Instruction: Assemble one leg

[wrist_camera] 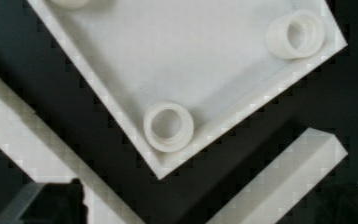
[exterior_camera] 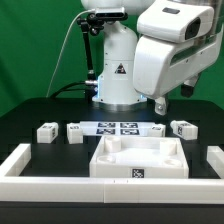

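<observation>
Several small white legs with black-and-white tags lie in a row on the black table in the exterior view. One leg [exterior_camera: 46,129] is at the far left, another leg [exterior_camera: 75,131] is beside it, and two more legs are at the right. The large white tray-like piece [exterior_camera: 108,160] lies in front of them. The wrist view looks down on one corner of that piece [wrist_camera: 114,60], with two round sockets [wrist_camera: 169,124]. The gripper hangs above the table; only a dark part and a pale grey part under the white arm link [exterior_camera: 160,103] show. Its fingers are not clearly seen, and no leg is in the wrist view.
The marker board [exterior_camera: 118,127] lies between the legs in front of the robot base [exterior_camera: 115,75]. Low white walls border the table at the left [exterior_camera: 20,160], right [exterior_camera: 213,160] and front [exterior_camera: 70,188]. A white bar [wrist_camera: 291,175] lies beside the tray corner in the wrist view.
</observation>
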Motion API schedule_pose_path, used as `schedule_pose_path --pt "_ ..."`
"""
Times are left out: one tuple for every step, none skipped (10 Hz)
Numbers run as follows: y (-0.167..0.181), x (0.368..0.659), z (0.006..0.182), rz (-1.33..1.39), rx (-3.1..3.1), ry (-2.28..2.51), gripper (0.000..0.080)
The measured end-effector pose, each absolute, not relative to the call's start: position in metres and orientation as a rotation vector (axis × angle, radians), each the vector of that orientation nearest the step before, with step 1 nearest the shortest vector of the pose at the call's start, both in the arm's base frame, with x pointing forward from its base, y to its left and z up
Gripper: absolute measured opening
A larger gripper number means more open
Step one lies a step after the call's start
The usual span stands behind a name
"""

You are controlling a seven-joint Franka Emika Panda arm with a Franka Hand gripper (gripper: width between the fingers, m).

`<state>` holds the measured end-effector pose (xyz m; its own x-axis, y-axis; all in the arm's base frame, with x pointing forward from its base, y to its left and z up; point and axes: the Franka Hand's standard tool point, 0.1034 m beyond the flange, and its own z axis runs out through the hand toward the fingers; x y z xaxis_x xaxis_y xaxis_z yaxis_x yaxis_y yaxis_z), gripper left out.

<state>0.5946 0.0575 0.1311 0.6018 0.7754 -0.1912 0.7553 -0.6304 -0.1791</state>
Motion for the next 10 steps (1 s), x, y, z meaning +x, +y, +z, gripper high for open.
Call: schedule_pose_path --pt "0.058 0.595 0.131 0.386 -2.74 -1.312 0.065" --pt "0.058 0.595 0.131 0.386 -2.74 -1.312 0.065" --pt "0.058 0.595 0.131 0.386 -2.74 -1.312 0.065" --pt "0.057 0.594 0.131 0.386 -2.74 -1.311 0.065" --pt "0.057 0.594 0.131 0.387 -2.74 -1.311 0.065" --pt "0.057 0.594 0.131 0.387 -2.739 -1.311 0.065" --pt "0.057 0.594 0.131 0.387 -2.739 -1.311 0.065" --pt "0.056 0.596 0.128 0.348 -2.708 -1.385 0.065" --pt "0.049 0.591 0.12 0.292 -2.658 -1.495 0.065" --pt "0.046 0.581 0.114 0.261 -2.588 -1.618 0.065"
